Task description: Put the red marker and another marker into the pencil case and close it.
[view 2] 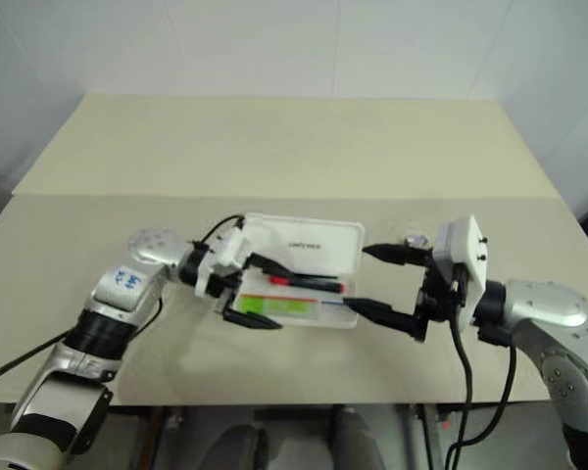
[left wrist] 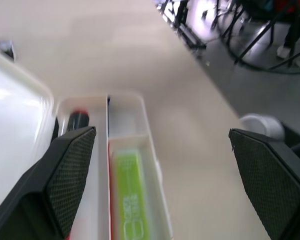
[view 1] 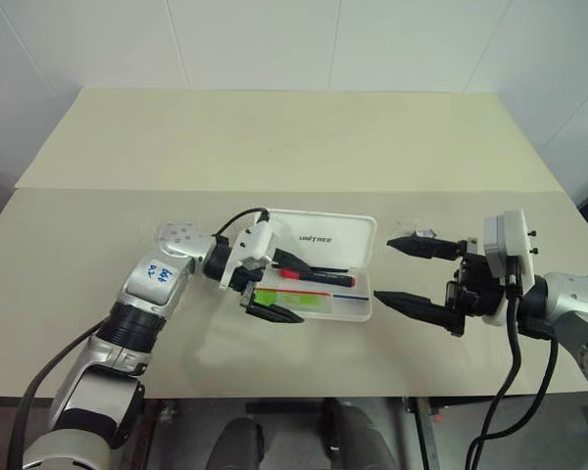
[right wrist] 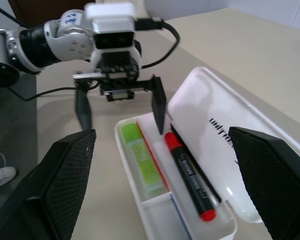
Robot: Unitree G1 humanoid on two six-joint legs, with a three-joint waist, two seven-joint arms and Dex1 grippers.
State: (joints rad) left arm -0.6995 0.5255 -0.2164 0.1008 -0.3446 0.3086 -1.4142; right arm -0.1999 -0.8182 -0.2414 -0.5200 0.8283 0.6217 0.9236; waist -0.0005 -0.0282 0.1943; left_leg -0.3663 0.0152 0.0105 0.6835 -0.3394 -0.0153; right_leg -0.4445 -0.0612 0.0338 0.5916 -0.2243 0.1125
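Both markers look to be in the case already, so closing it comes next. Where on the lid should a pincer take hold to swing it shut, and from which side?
Probably the lid's free long edge, farthest from the hinge, reached from the far side of the pencil case and pushed toward the robot. The lid stands open and tilted back, hinged along the tray's far edge above the red marker, so its top edge gives the most leverage.

Robot lab/test room, bare beige table (view 1: 274, 137), white tiled walls (view 1: 274, 39), tripod legs (left wrist: 250, 35) on floor

Beige table (view 1: 274, 147); perhaps stands (left wrist: 250, 30) beyond.
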